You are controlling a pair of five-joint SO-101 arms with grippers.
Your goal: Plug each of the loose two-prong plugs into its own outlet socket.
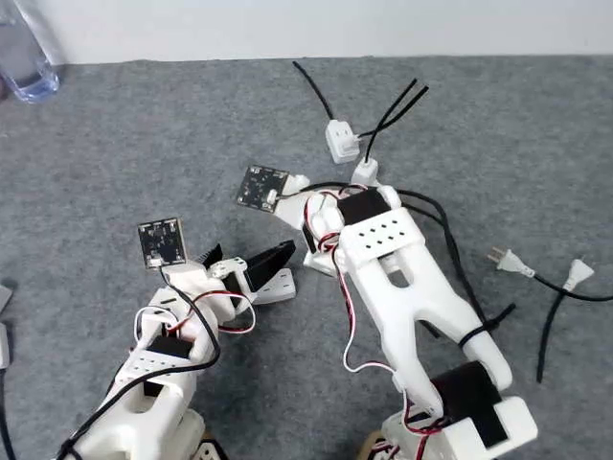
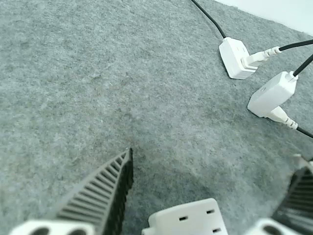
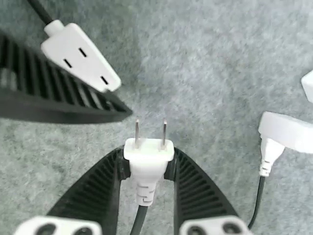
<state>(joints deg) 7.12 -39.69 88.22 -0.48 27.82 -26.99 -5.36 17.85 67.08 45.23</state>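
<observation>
Your right tool (image 3: 147, 157) is clamped on the plug (image 3: 148, 146), prongs aimed at the socket (image 3: 80, 56), near it, not touching. Your left tool (image 2: 215, 161) stands open, jaws spread either side of that socket on the worktop (image 2: 98, 83).

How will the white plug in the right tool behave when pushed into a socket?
The plug looks small and light, so the right tool's ribbed fingers probably hold it firmly. Its thin cord likely bends easily; the metal prongs look stiff.
</observation>
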